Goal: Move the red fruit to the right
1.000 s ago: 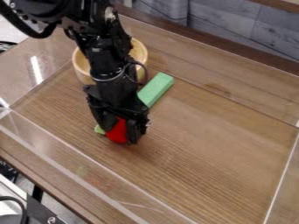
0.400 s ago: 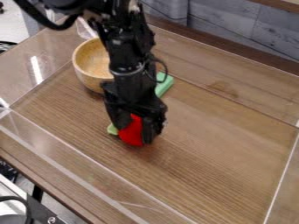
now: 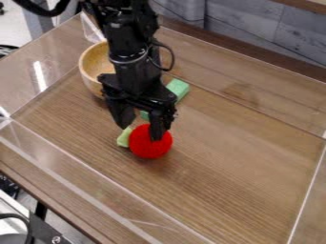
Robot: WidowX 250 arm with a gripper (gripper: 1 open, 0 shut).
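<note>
The red fruit (image 3: 151,144) lies on the wooden table, its green leafy cap (image 3: 125,138) pointing left. My gripper (image 3: 143,124) hangs just above it, pointing straight down. Its two black fingers (image 3: 160,122) stand apart with nothing between them, and their tips are level with the top of the fruit or a little lower. The fruit rests free on the table.
A wooden bowl (image 3: 91,69) stands at the back left, partly hidden by the arm. A light green block (image 3: 176,91) lies behind the gripper. Clear plastic walls (image 3: 38,162) fence the table at the front and sides.
The gripper, low around the fruit earlier, has risen and now hangs above it. The fruit sits slightly farther right than a second ago.
</note>
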